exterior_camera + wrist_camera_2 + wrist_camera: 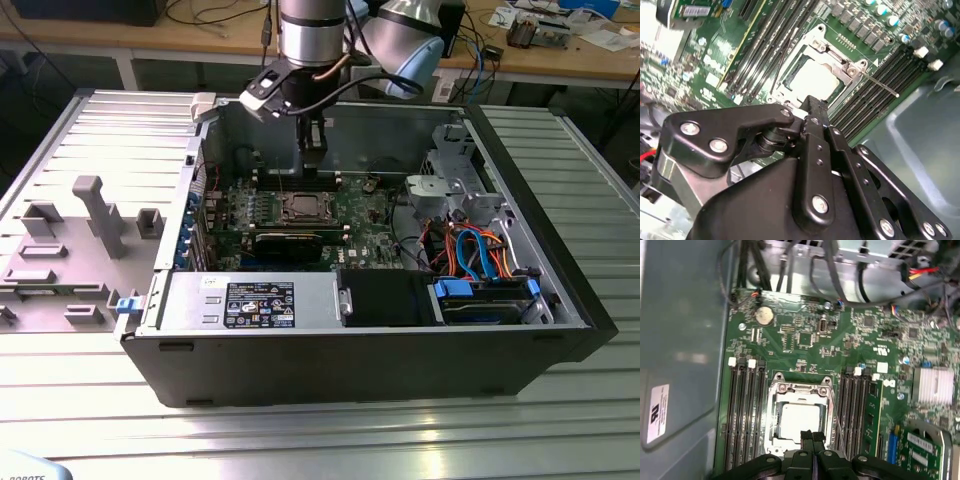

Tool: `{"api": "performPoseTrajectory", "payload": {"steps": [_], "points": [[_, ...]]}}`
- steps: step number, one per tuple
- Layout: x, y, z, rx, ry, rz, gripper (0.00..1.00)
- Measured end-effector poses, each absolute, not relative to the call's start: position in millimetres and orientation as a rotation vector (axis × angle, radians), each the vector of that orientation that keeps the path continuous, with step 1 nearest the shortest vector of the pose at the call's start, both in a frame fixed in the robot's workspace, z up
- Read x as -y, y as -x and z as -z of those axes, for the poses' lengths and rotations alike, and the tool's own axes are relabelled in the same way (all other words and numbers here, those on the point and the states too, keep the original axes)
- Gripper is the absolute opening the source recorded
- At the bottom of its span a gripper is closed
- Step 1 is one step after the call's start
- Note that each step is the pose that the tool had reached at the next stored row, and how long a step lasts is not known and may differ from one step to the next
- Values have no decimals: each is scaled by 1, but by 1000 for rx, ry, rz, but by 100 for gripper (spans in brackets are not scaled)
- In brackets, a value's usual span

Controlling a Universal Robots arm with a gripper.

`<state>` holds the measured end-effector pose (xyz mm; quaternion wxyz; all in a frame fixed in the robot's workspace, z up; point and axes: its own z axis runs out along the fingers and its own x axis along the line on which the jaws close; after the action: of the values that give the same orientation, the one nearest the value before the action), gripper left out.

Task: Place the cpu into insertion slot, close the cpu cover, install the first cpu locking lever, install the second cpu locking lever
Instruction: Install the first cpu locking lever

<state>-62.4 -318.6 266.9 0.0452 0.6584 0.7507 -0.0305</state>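
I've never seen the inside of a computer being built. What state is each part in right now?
cpu: seated in its socket.
cpu cover: lowered over the cpu.
locking lever: unlatched, sticking out.
gripper: shut, empty, above the socket's edge.
computer case: side open.

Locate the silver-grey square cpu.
In the first wrist view, the silver-grey square cpu lies framed by the silver-grey metal cpu cover, between black memory slots on the green motherboard.

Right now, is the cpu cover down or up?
Down. The cover lies flat, framing the cpu, which shows through its window.
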Motion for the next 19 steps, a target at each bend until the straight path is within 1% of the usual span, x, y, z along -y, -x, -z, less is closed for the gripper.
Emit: {"api": "performPoseTrajectory", "payload": {"steps": [19], "points": [[319, 62, -267, -2342, -1951, 90, 11]]}}
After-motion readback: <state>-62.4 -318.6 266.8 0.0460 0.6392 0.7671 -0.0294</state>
